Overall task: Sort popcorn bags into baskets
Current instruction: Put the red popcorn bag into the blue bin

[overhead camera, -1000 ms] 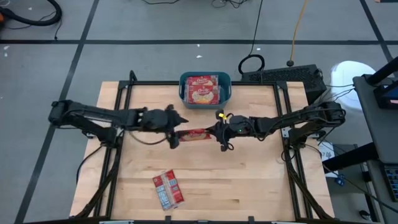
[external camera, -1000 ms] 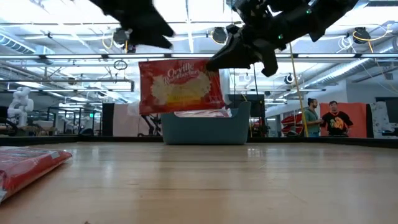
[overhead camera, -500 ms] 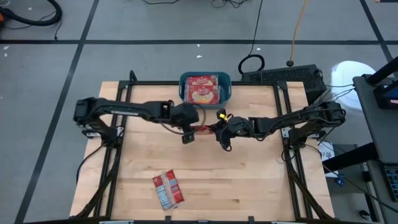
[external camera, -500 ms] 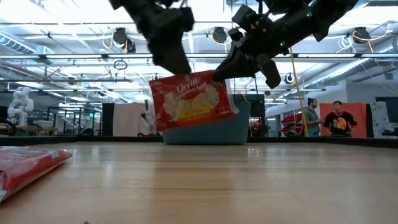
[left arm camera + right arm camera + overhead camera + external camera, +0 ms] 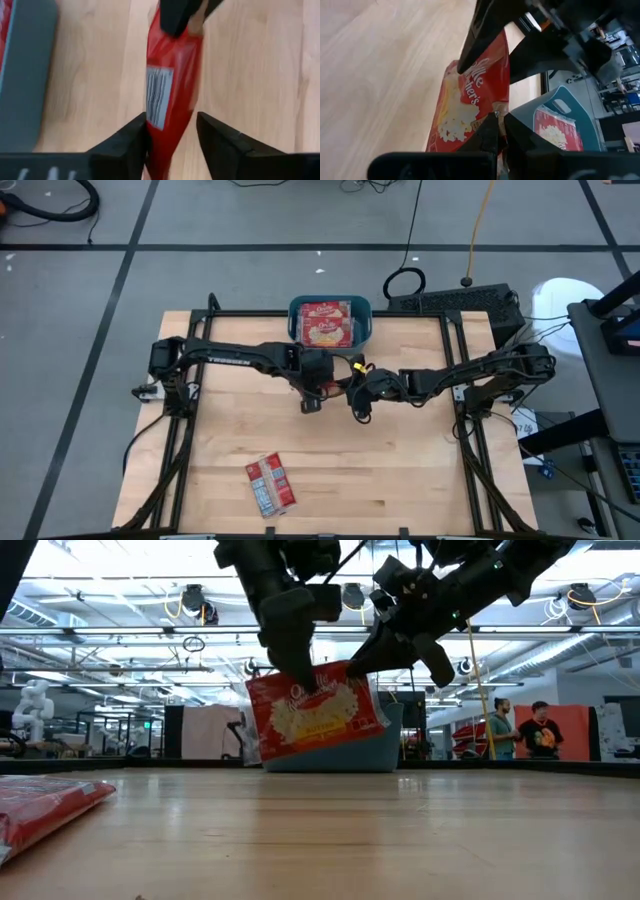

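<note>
A red popcorn bag (image 5: pixel 315 720) hangs on edge above the table's middle, with my right gripper (image 5: pixel 501 125) shut on it. My left gripper (image 5: pixel 172 135) points steeply down over the bag's top edge and is open, one finger on each side of the bag (image 5: pixel 167 100). In the high view the two grippers meet at the centre, left (image 5: pixel 312 395) and right (image 5: pixel 352 392). The teal basket (image 5: pixel 296 320) stands at the far edge with popcorn bags (image 5: pixel 325 323) lying flat in it. My right gripper pinches the bag's upper corner (image 5: pixel 358 668) on the table's right side between its two fingers, coming in from the right and slanting down. The bag hangs tilted and clear of the table. My left gripper has one finger (image 5: pixel 135 137) close beside the bag's barcode face; whether it touches, I cannot tell.
One more packet lies flat near the table's front left, showing as a red packet (image 5: pixel 45 805) in the low view. A black frame (image 5: pixel 190 380) borders the tabletop. People stand in the room far behind the table.
My left gripper has gone toward the table's right edge and down, tipping steeply downward until its fingers straddle the bag's top edge. The bag, held by my right gripper throughout, has sunk a little and tilted from level.
</note>
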Tool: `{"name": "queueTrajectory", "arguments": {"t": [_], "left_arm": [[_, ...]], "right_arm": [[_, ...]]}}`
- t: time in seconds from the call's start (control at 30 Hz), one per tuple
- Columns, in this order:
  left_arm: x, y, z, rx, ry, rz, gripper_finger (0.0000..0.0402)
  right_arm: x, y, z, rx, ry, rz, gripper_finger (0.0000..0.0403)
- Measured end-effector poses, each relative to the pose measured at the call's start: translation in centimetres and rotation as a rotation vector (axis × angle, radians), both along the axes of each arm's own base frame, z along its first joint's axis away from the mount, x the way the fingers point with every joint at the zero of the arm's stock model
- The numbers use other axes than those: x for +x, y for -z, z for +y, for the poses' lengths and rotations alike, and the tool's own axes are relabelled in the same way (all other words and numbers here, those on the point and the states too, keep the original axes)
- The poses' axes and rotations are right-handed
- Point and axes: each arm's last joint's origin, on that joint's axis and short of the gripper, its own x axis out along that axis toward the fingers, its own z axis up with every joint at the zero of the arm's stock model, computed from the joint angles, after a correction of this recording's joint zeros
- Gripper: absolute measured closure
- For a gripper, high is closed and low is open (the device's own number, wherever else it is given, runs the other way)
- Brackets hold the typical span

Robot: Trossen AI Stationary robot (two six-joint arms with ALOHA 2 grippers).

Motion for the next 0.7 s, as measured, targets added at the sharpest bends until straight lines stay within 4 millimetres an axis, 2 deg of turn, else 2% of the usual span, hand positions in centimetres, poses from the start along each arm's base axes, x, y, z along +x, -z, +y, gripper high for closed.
{"name": "queueTrajectory", "arguments": {"t": [0.13, 0.37, 0.53, 0.7], "left_arm": [[0.0, 0.2, 0.1, 0.023, 0.029, 0.016, 0.0276], [0.0, 0.2, 0.1, 0.05, 0.077, 0.019, 0.0381], [-0.1, 0.1, 0.0, 0.059, 0.103, 0.018, 0.0368], [-0.8, -0.6, 0.0, 0.064, 0.12, 0.03, 0.0369]], "right_arm": [[0.0, 0.0, 0.0, 0.001, -0.002, 0.0, 0.0403], [0.0, 0.0, 0.0, 0.022, 0.006, -0.007, 0.0398], [-0.1, -0.2, 0.6, 0.103, 0.063, -0.045, 0.0366], [-1.3, -1.2, 1.9, 0.16, 0.168, -0.075, 0.0316]]}}
